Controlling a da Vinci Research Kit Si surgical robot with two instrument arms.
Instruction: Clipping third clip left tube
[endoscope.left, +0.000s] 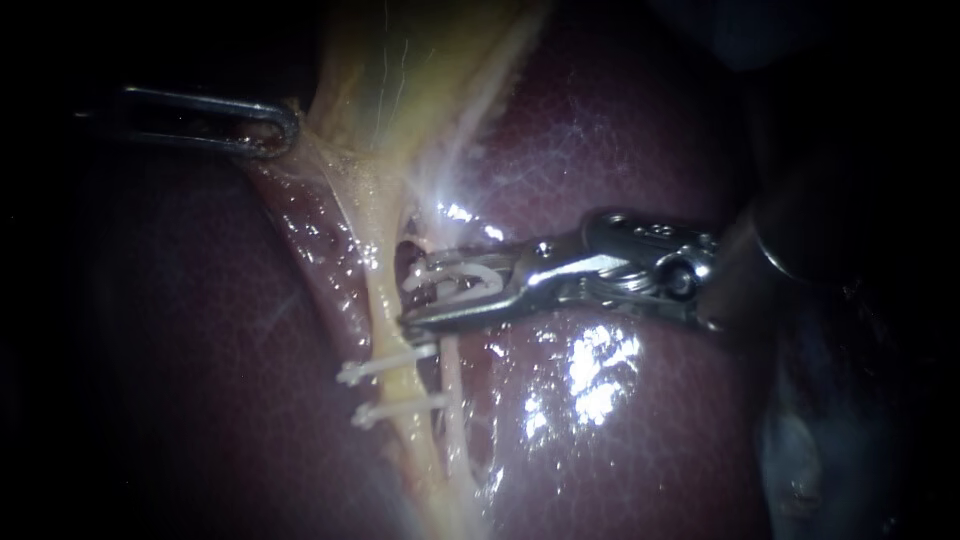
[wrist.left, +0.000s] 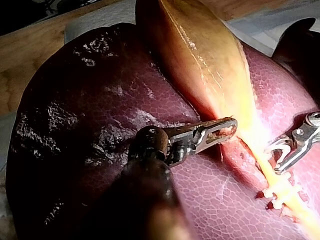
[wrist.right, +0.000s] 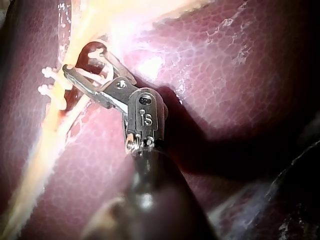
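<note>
The yellow left tube (endoscope.left: 381, 300) runs down from the gallbladder (endoscope.left: 400, 70) over the dark red liver (endoscope.left: 620, 150). Two white clips (endoscope.left: 385, 367) (endoscope.left: 395, 411) sit across it, one below the other. My right instrument (endoscope.left: 405, 298) comes in from the right. Its jaws stand apart and carry an open white clip (endoscope.left: 455, 282), with their tips at the tube's right edge just above the upper clip. A thinner right tube (endoscope.left: 455, 390) passes under the lower jaw. My left instrument (endoscope.left: 288, 130) is shut on the gallbladder's lower edge and holds it to the left.
In the left wrist view the liver (wrist.left: 90, 100) lies on a wooden bench (wrist.left: 30, 65) with pale cloth (wrist.left: 270, 25) behind it. A dark opening (endoscope.left: 408, 255) shows in the tissue between the tubes, by the upper jaw.
</note>
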